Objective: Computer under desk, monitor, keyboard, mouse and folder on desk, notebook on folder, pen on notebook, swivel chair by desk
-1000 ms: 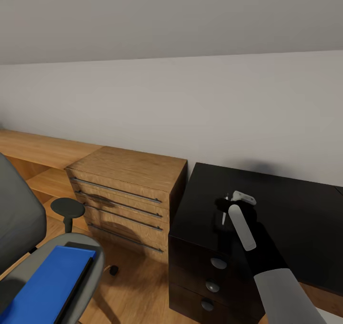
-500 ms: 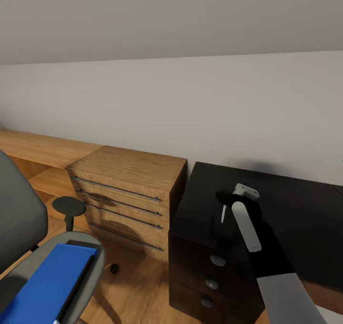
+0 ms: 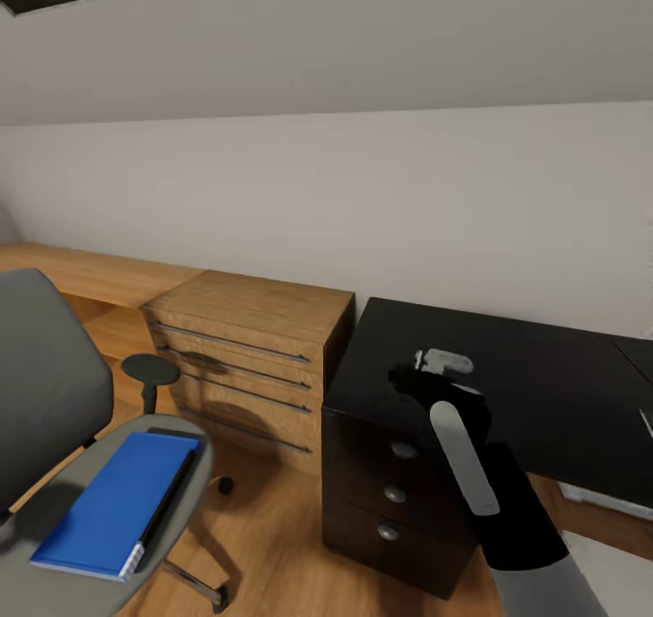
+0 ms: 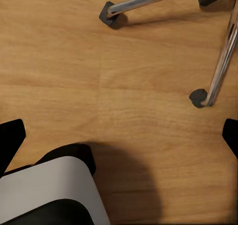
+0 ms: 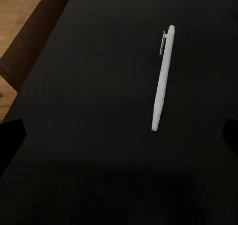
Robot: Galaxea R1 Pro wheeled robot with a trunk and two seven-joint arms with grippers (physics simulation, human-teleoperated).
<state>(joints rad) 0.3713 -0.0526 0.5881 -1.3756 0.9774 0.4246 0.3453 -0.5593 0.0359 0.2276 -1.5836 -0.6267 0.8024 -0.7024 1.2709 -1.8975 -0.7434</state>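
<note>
- The glossy black L-shaped worktop [image 3: 544, 372] with its drawer unit of 3 round silver knobs stood against the pale wall, just beside a low light-wood dresser [image 3: 254, 345].
- The right pincer [image 3: 442, 363] hung above the worktop's drawer end; in the right wrist view its 2 dark fingertips [image 5: 11, 135] sat wide apart at the frame edges, holding nothing.
- The slim white stick pen [image 5: 162, 78] lay flat and alone on the worktop, between those spread fingertips and not touching them.
- The grey upholstered swivel chair [image 3: 45, 390] stood well apart from the worktop, in front of the dresser and to its left, with the flat bright blue folder [image 3: 113, 499] on its seat.
- A thin dark edge ran along the folder's side nearest the worktop; whether that was the notebook could not be told.
- The left pincer [image 4: 119, 135] pointed at the wood floor near the chair's chrome legs, its tips also wide apart and empty.
- Judged step: the pen was parked on the worktop, and the folder was next.
- The next move would call for turning toward the chair and gripping the folder by an edge, since it lay flat.
</note>
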